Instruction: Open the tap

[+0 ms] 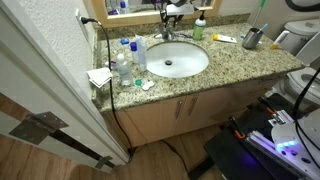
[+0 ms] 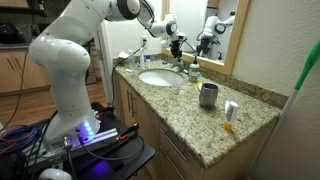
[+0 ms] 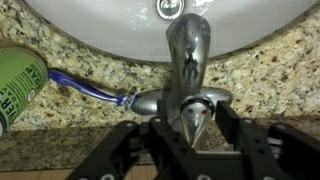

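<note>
Black fingers (image 3: 130, 155) of the gripper (image 3: 190, 140) fill the 6 o'clock edge of the wrist view, spread apart and straddling the pointed lever of the tap (image 3: 186, 55); whether they touch the chrome cannot be told. The tap stands on the speckled granite counter (image 3: 270, 85) at the rim of the white basin (image 3: 90, 25), its spout reaching toward 12 o'clock over the bowl. At 9 o'clock from the tap sits a green-labelled container (image 3: 15, 90), with a blue-handled item (image 3: 90, 88) slanting between it and the tap's base. In an exterior view the white arm (image 2: 70, 60) reaches across the counter to the tap at the basin's far side, below a mirror (image 2: 215, 30); a metal cup (image 2: 208, 95) stands on the granite at about 4 o'clock from the basin. In an exterior view a clear bottle (image 1: 125, 60) with a whitish cap, a blue-capped bottle and a pale tube cluster at 9 o'clock from the basin, near a folded white cloth (image 1: 99, 76).
</note>
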You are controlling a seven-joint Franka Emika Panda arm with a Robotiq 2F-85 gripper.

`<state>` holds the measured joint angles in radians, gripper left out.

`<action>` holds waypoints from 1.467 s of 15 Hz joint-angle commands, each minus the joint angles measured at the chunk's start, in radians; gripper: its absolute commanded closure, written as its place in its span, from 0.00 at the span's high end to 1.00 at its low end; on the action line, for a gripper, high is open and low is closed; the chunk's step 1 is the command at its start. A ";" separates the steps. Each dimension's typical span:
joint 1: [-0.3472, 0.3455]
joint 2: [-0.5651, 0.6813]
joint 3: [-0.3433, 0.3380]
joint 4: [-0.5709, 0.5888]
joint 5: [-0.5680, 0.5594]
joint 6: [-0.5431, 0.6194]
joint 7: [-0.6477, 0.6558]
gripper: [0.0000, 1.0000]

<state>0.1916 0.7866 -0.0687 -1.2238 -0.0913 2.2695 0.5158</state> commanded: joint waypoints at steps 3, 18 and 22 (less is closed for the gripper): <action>-0.004 0.016 -0.007 0.043 0.037 -0.027 0.010 0.11; -0.063 -0.150 0.007 -0.022 0.231 0.111 0.132 0.07; -0.032 -0.281 -0.009 -0.091 0.158 0.030 0.119 0.58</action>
<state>0.1432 0.6170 -0.0762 -1.2102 0.1119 2.3413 0.6508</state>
